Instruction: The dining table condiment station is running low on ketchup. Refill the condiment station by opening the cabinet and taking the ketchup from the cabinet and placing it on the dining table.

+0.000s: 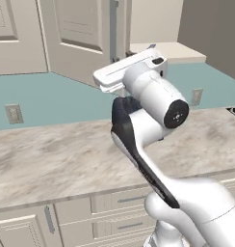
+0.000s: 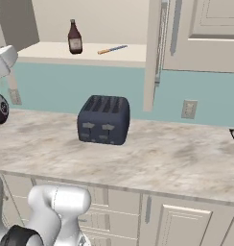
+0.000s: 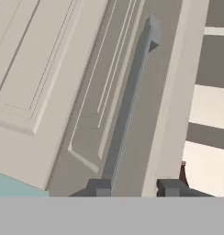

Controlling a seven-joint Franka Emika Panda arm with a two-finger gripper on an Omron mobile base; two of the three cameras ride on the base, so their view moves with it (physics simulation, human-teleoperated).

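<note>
Hand view: looks along the pincer (image 3: 134,187) at a cream raised-panel cabinet door (image 3: 49,69) with a long grey vertical bar handle (image 3: 127,101). One dark fingertip just beside the handle's lower end, the other over the door's edge strip; handle apparently not between them. Jaws drawn fairly near each other with a gap left between; impossible to tell whether pinching anything. Past the door's edge, a beige inner shelf (image 3: 210,165) and a sliver of dark red close behind the fingertip nearest it, probably the bottle, too little showing to be sure.

Right base view: shows the small dark reddish-brown ketchup bottle (image 2: 75,37) with narrow neck and dark cap standing upright on the shelf of the open cream wall cabinet (image 2: 151,57), close to the lip, near a thin yellow-and-blue stick-like item (image 2: 111,49). Below, a dark blue four-slot toaster (image 2: 103,119) on the beige veined marble-look surface (image 2: 176,163).

Left base view: has the white arm (image 1: 153,96) raised to the door, hand end against it.

Judged: door swung out enough to expose the bottle, hand kept at handle height likely to swing the door wider. Ketchup not yet taken; transfer to the dining table still ahead.
</note>
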